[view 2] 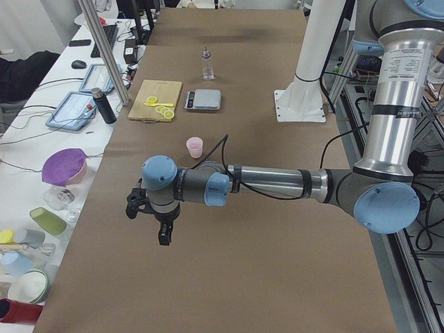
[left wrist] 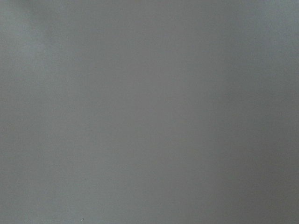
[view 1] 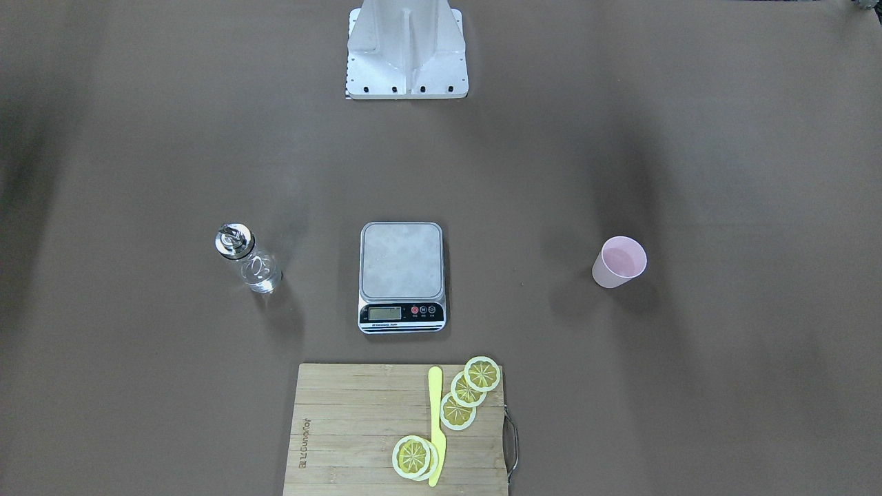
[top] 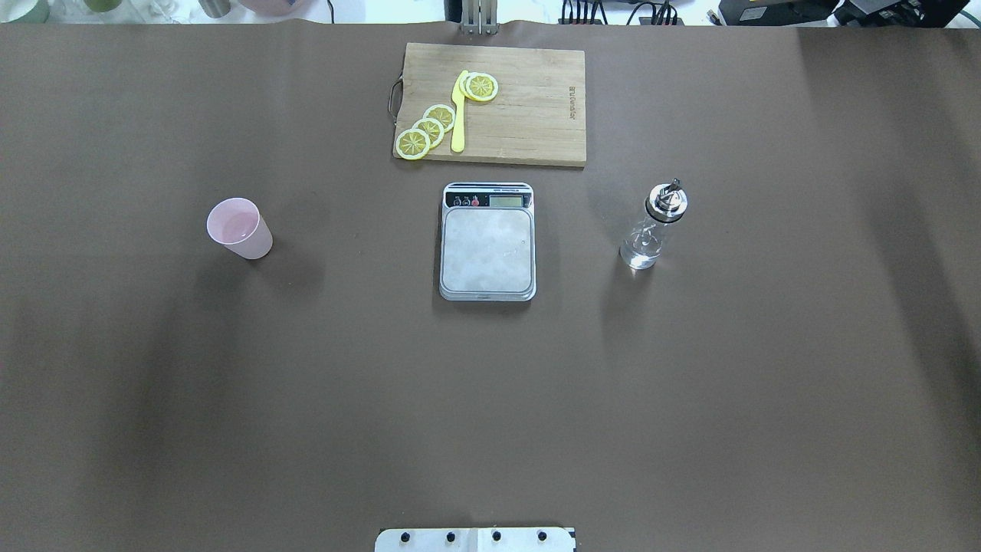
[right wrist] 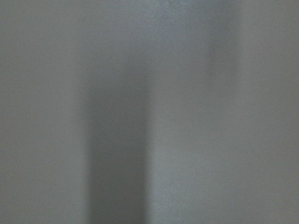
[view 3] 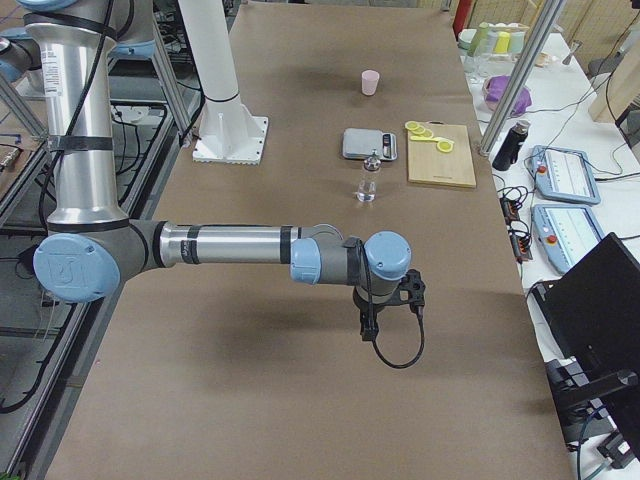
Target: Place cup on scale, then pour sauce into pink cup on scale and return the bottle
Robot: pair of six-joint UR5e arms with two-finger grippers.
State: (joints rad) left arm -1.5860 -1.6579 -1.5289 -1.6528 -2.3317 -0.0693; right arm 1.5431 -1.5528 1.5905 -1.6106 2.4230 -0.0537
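The pale pink cup point(top: 239, 228) stands upright on the brown table, left of the scale; it also shows in the front view point(view 1: 619, 262). The steel scale point(top: 487, 249) sits mid-table with a bare platform point(view 1: 402, 262). The clear glass bottle point(top: 651, 230) with a chrome pourer stands right of the scale point(view 1: 249, 260). My left gripper point(view 2: 137, 203) hangs over the table's left end, well short of the cup point(view 2: 195, 146). My right gripper point(view 3: 410, 292) hangs over the right end, short of the bottle point(view 3: 368, 178). I cannot tell whether either is open or shut. Both wrist views show only blurred table surface.
A wooden cutting board point(top: 529, 115) with lemon slices point(top: 429, 129) and a yellow knife point(top: 459, 111) lies beyond the scale. The white arm mount point(view 1: 406, 62) stands at the robot's side. Tablets, bowls and bottles sit on the side table point(view 2: 66, 166).
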